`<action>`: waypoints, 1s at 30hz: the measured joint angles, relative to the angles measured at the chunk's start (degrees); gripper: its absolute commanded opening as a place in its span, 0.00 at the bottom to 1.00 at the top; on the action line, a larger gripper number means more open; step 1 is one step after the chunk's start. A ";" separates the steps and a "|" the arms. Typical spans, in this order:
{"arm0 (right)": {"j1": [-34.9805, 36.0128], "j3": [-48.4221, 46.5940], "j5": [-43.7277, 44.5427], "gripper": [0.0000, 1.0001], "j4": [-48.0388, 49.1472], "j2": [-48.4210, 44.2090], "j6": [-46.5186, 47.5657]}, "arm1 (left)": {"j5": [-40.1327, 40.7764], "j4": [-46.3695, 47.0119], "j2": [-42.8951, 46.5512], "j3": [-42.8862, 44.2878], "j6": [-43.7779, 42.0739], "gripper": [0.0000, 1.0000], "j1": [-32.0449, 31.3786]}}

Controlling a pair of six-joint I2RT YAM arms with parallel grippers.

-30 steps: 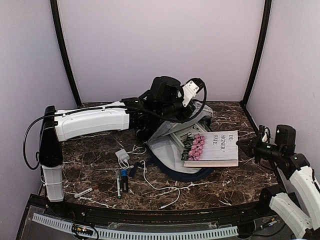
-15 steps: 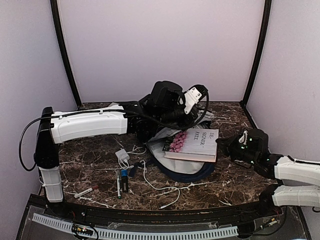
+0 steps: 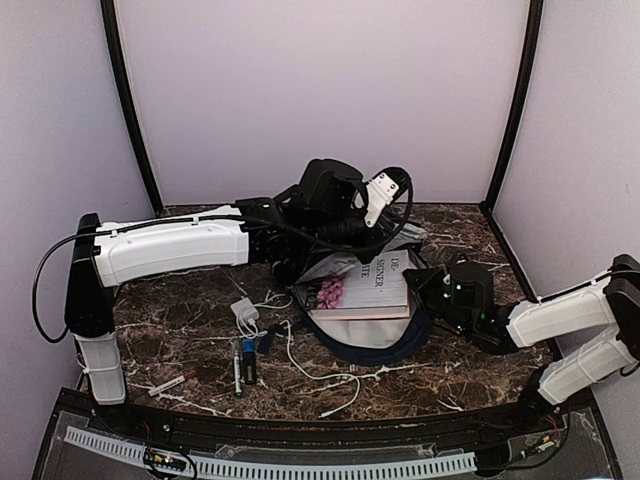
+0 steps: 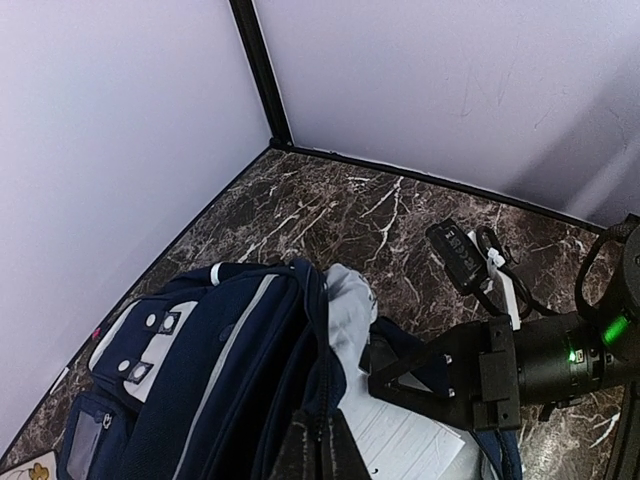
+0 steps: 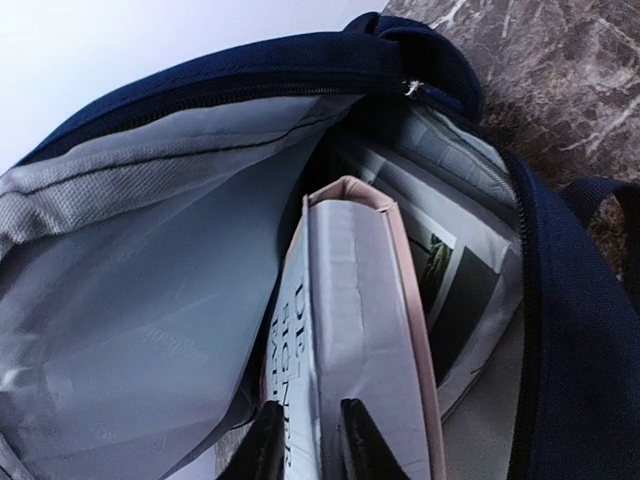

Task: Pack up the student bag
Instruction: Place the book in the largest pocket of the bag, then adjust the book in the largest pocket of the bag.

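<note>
The student bag [image 3: 392,350] lies open mid-table, toward the far edge. The left gripper [image 4: 320,450] is pinched on the bag's upper rim. The right gripper [image 5: 305,440], fingers slightly parted, meets the near end of a book [image 5: 350,300] lying in the bag's mouth.

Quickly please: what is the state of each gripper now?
Left gripper: closed on the backpack at its opening edge.
Right gripper: slightly open, holding nothing, tips at the book.
</note>
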State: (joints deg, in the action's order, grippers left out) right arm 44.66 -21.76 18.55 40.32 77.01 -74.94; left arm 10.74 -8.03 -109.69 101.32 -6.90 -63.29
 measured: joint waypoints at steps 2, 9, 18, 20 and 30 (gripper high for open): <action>0.46 0.00 -0.31 0.44 -0.57 -0.33 0.81 | 0.02 -0.33 0.00 0.00 0.28 0.00 0.00; 1.22 -1.57 -2.67 0.75 -17.97 -12.61 5.62 | 0.90 -0.61 0.44 -0.15 0.55 0.00 0.00; 1.22 -9.55 -9.97 0.85 -43.41 -27.56 13.55 | 1.07 -0.48 2.47 -2.38 0.68 0.00 0.04; 1.22 -10.69 -10.97 0.85 -48.35 -29.29 15.26 | 1.03 -0.46 2.56 -2.54 0.68 0.00 0.04; 1.22 -14.27 -17.07 0.77 -58.51 -28.41 19.15 | 0.61 -0.20 2.91 -3.32 0.70 0.00 0.04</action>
State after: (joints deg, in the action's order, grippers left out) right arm 45.89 -36.03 1.48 -18.20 48.60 -55.79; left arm 11.35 -8.23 -106.78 98.00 -6.20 -63.24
